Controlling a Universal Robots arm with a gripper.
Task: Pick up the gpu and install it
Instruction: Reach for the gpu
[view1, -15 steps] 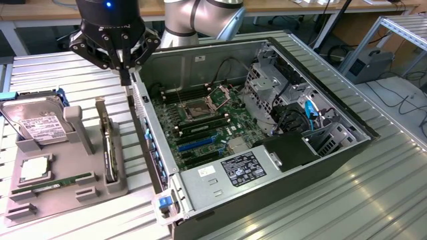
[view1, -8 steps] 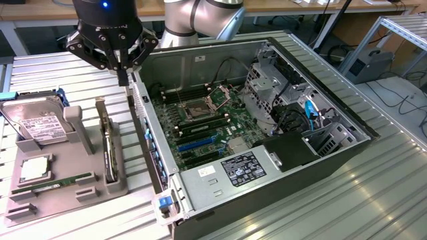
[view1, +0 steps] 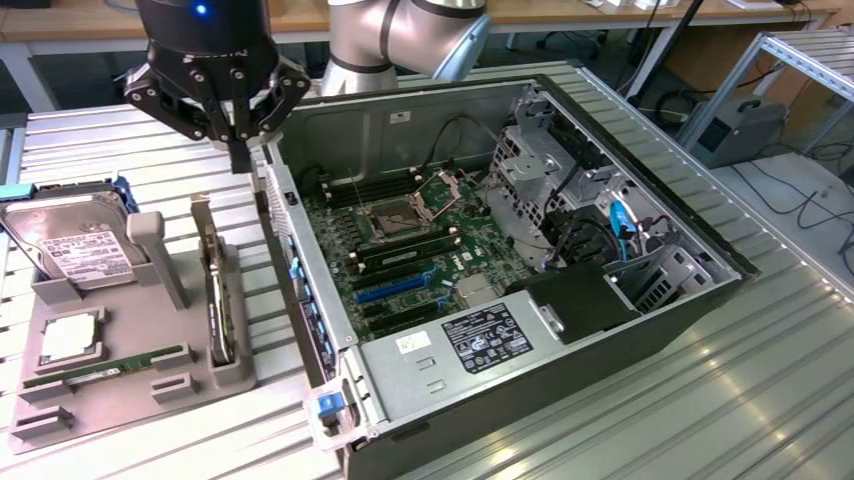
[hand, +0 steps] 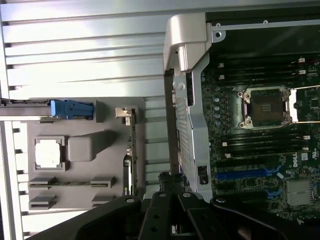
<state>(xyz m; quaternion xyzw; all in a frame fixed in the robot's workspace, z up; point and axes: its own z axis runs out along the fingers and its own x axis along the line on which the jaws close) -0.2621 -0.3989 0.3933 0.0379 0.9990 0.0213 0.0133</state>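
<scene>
Your gpu (view1: 214, 295) stands on edge in the gray holder tray (view1: 174, 385) at the exterior view's lower left. Its long axis runs from mid-frame down toward the lower edge, with the silver bracket (view1: 202, 222) at the upper end. Your gripper (view1: 240, 162) is in the upper left, pointing straight down, apart from the card and close to the rim of the open computer case (view1: 534, 385). Its fingers are pressed together on nothing. Tray and case sit on a ribbed metal table (view1: 761, 400), and a workbench (view1: 561, 14) lines the back of the room.
</scene>
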